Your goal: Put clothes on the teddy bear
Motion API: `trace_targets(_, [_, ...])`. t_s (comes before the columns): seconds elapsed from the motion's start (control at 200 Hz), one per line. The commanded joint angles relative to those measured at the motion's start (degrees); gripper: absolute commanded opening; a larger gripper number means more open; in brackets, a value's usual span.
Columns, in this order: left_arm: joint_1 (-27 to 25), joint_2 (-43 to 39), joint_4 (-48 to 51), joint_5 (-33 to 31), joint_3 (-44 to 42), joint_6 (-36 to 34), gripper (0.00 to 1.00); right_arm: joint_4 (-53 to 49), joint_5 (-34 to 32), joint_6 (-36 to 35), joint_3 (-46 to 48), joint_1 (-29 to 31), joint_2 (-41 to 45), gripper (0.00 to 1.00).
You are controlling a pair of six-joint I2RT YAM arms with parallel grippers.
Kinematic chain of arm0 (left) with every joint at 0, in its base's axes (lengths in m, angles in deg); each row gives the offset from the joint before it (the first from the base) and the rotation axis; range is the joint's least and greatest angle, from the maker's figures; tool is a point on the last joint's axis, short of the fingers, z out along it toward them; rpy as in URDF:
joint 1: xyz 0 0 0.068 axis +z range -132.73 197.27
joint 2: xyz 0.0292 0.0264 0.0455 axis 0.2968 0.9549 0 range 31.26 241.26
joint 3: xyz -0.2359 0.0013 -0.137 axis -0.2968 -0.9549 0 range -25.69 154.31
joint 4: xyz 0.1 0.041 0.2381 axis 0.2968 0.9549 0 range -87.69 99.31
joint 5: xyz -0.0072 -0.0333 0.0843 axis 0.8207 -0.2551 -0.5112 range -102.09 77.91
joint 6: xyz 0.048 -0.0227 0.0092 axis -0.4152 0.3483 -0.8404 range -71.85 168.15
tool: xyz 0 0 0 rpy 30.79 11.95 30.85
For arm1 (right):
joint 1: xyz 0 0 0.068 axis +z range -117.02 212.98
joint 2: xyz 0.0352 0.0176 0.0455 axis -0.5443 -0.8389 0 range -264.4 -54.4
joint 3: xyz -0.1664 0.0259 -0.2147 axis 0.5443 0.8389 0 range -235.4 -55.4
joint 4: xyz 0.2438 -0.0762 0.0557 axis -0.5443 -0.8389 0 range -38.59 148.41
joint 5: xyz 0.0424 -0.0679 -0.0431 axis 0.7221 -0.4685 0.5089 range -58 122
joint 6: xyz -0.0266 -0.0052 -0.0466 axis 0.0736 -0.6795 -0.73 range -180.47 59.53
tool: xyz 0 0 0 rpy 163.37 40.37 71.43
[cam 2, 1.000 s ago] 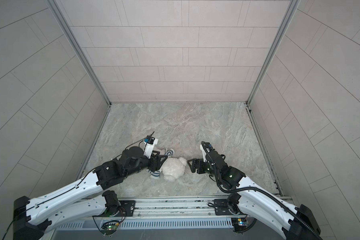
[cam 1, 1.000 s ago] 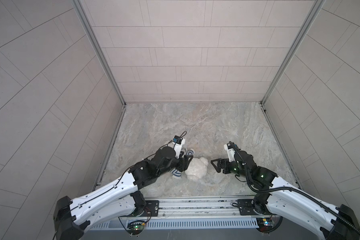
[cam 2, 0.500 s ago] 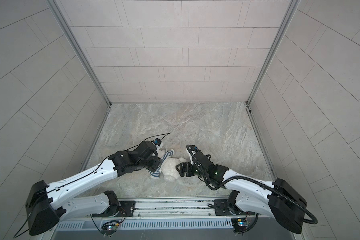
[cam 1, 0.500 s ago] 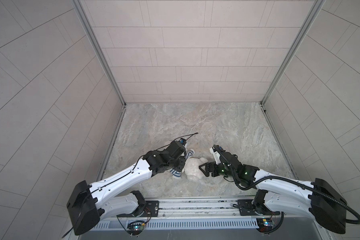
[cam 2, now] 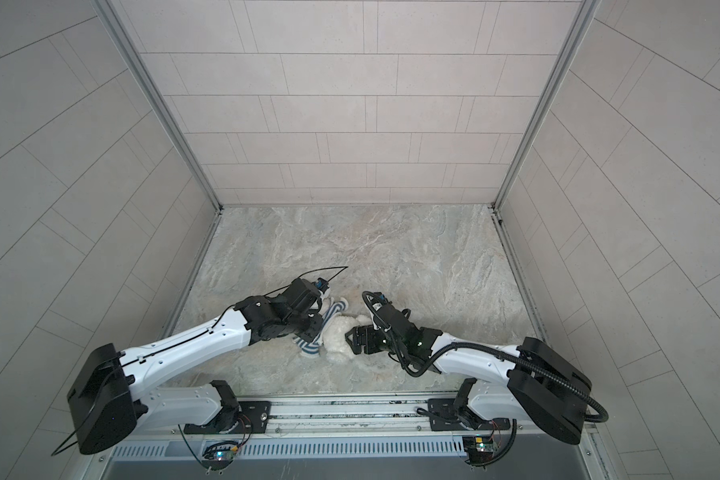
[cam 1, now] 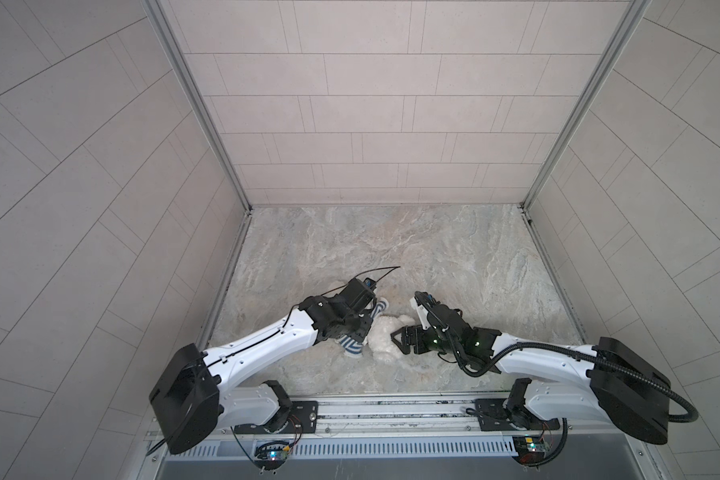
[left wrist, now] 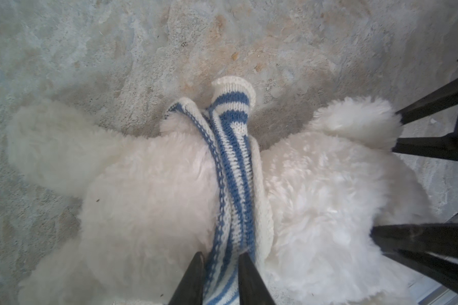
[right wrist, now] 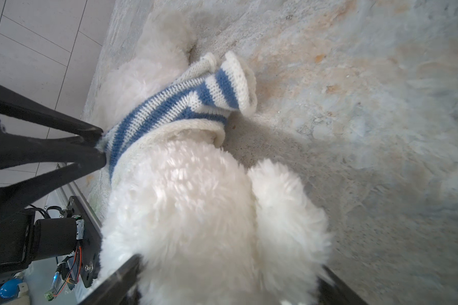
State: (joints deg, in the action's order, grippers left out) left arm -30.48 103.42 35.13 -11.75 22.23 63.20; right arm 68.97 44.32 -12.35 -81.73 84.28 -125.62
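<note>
By the front rail, the teddy bear [cam 1: 381, 338] lies on the marble floor [cam 1: 391, 249]. The left gripper [left wrist: 221, 266] has just pinched the striped sweater [left wrist: 233, 169] bunched at its neck. The right gripper [right wrist: 229, 269] has moved in, jaws spread around its head. Tugging the sweater down looks next.

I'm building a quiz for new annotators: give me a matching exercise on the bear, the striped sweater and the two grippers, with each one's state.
1 teddy bear
2 striped sweater
3 left gripper
4 right gripper

a open, jaws either side of the bear
b fluffy and white
c pinching the knit
d bunched in a band round the bear

Pairs: 1-b, 2-d, 3-c, 4-a
</note>
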Motion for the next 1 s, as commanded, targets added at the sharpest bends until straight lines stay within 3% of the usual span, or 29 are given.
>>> trace_targets(0.0, [0.2,1.2,-1.9,0.3,-1.6,-0.4,0.22,1.8,-0.2,1.8,-1.3,0.4,-1.2,0.89])
trace_targets(0.105, [0.2,1.2,-3.1,1.0,-2.3,0.2,0.16,1.8,0.2,2.3,-1.6,0.4,-2.3,0.79])
trace_targets(0.335, [0.3,-0.3,-2.8,0.6,-2.3,0.3,0.00,1.5,0.1,2.1,-1.8,0.4,-1.9,0.40])
trace_targets(0.586, [0.7,-3.5,-0.6,-1.0,-0.9,0.4,0.00,-4.6,-0.8,-3.0,-3.6,0.4,1.0,0.00])
trace_targets(0.996, [15.2,-15.8,-1.5,8.3,-6.1,3.5,0.00,-26.7,-20.4,-20.0,-8.8,8.2,9.6,0.00])
